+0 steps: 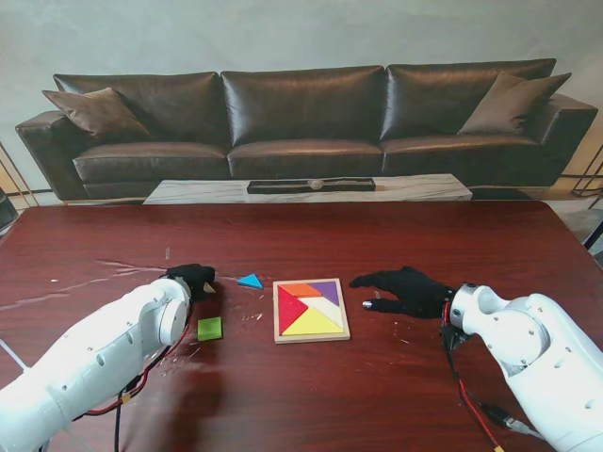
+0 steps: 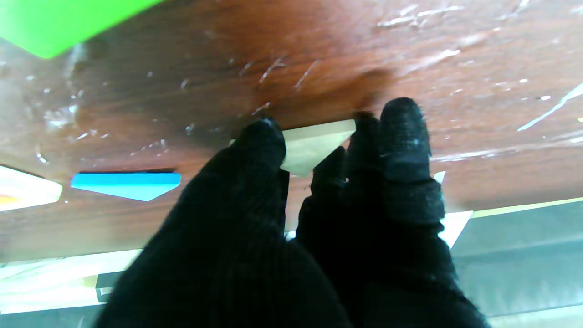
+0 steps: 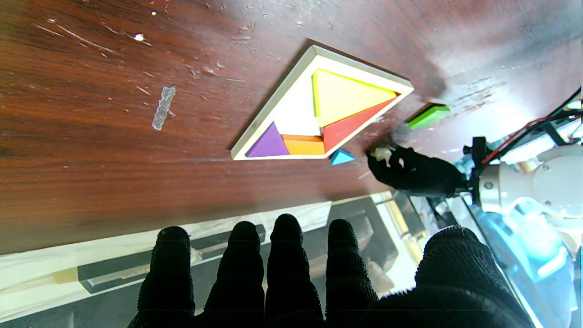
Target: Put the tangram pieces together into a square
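A wooden square tray [image 1: 279, 336] [image 3: 278, 116] lies mid-table holding red, yellow, orange and purple pieces, with a bare pale patch inside it. A small blue triangle [image 1: 250, 281] [image 2: 127, 185] [image 3: 340, 157] lies just left of the tray's far corner. A green square [image 1: 209, 329] [image 3: 428, 115] [image 2: 54, 23] rests nearer to me, beside my left forearm. My left hand [image 1: 191, 280] [image 2: 319, 191] is closing on a pale wooden piece [image 2: 314, 143] [image 3: 381, 153] between black-gloved fingertips, just over the table. My right hand [image 1: 405, 291] [image 3: 291, 273] hovers flat and open to the right of the tray.
A strip of clear tape [image 3: 162, 107] is stuck to the scratched dark wood table [image 1: 301, 235]. A brown leather sofa [image 1: 301, 118] and a low marble coffee table [image 1: 311, 190] stand beyond the table's far edge. Red and black cables [image 1: 476, 405] trail from my right wrist.
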{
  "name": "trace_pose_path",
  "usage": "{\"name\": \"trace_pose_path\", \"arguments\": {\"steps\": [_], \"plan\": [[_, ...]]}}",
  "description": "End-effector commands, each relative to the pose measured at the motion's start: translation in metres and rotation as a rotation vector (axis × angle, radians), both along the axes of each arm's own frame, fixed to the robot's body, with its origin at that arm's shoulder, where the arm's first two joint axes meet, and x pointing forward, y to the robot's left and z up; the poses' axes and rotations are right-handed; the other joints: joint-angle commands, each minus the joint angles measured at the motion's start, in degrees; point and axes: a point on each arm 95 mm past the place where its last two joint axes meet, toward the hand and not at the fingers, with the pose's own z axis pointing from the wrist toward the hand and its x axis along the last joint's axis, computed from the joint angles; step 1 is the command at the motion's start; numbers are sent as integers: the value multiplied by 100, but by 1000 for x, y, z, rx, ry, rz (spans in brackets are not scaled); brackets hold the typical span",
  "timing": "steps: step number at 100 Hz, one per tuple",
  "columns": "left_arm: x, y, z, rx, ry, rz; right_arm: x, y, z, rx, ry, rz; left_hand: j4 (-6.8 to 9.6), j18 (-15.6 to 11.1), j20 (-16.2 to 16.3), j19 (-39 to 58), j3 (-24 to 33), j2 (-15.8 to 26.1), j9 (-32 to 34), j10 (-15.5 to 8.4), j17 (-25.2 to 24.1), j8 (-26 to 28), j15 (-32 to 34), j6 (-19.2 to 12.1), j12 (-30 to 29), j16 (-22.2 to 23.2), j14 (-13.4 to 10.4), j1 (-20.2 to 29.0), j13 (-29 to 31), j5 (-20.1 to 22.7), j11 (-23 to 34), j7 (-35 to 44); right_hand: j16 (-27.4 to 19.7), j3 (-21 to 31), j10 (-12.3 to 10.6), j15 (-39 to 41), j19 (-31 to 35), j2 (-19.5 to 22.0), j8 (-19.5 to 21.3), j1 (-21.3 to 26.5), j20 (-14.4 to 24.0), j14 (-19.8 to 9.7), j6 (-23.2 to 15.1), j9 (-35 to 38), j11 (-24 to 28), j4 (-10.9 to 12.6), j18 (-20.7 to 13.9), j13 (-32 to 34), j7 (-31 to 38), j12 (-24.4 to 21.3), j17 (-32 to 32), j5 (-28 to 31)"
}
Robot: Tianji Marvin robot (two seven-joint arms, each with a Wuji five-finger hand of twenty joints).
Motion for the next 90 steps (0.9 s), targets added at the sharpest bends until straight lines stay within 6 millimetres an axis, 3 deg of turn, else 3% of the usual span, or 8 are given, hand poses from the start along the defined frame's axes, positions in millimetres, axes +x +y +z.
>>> {"name": "trace_pose_path", "arguments": {"steps": [1, 15, 25, 39, 42, 67, 81, 90], "plan": [[-23, 11, -41, 24, 117, 18, -2, 3, -1, -3, -1, 8, -89, -493, 54, 204, 113, -260, 1025, -372, 279, 238, 264, -592, 591, 156, -196, 450, 469, 856, 427, 1000, 25, 10, -23, -7, 28, 103, -16, -48, -67, -42, -120, -24, 49, 130, -26, -11, -26, 35, -41, -164], [-24, 12, -46, 21, 108, 16, -2, 3, 0, -4, 0, 6, -105, -651, 306, 345, 323, -482, 1685, -457, 565, 210, 462, -796, 1492, 922, -289, 538, 762, 894, -58, 1670, 26, 6, -26, -5, 29, 101, -15, -53, -67, -37, -119, -19, 50, 129, -22, -7, -29, 36, -40, -166], [-24, 13, -48, 19, 108, 17, -2, 3, 0, -4, 0, 7, -105, -672, 442, 459, 345, -532, 1721, -475, 655, 320, 630, -878, 1833, 1199, -355, 468, 787, 830, 90, 1953, 27, 9, -28, -4, 31, 100, -14, -49, -66, -42, -125, -19, 49, 130, -14, -6, -28, 36, -43, -163], [-24, 15, -51, 20, 118, 19, -2, 3, 1, -6, 0, 10, -114, -641, 624, 549, 455, -592, 1676, -484, 671, 441, 801, -910, 2034, 1371, -396, 311, 732, 714, 276, 2280, 27, 7, -25, -3, 33, 100, -13, -52, -66, -41, -125, -13, 50, 129, -10, 0, -30, 36, -45, -163], [-25, 15, -52, 20, 123, 20, -2, 3, 1, -6, -1, 10, -128, -538, 698, 532, 527, -610, 1623, -473, 645, 485, 859, -916, 2099, 1417, -423, 238, 689, 629, 360, 2421, 28, 7, -25, -1, 33, 102, -13, -53, -66, -57, -126, -13, 50, 129, -10, 4, -30, 37, -45, -162], [-24, 15, -56, 24, 146, 23, -2, 2, 2, -8, 0, 10, -216, -480, 1165, 599, 764, -750, 1270, -572, 608, 1045, 1305, -952, 2406, 1624, -552, -126, 412, 28, 1045, 3320, 27, 8, -29, -2, 37, 107, -11, -54, -65, -66, -125, 10, 48, 129, -10, 14, -31, 35, -43, -161], [-24, 15, -56, 21, 140, 19, -2, 2, 1, -8, -1, 10, -189, -495, 1278, 563, 608, -624, 1008, -494, 588, 1162, 1420, -992, 2404, 1577, -553, -1, 284, -103, 1155, 3156, 27, 8, -26, -3, 37, 107, -10, -54, -65, -62, -138, 11, 44, 129, -10, 14, -31, 34, -43, -157], [-24, 14, -55, 21, 143, 10, -2, 2, 1, -8, -1, 9, -155, -544, 1382, 517, 508, -560, 304, -432, 524, 1106, 1484, -969, 2089, 1535, -605, 48, 214, -103, 1203, 2693, 27, 5, -25, -2, 37, 105, -10, -56, -66, -57, -139, 4, 41, 128, -12, 17, -32, 33, -40, -158]]}}
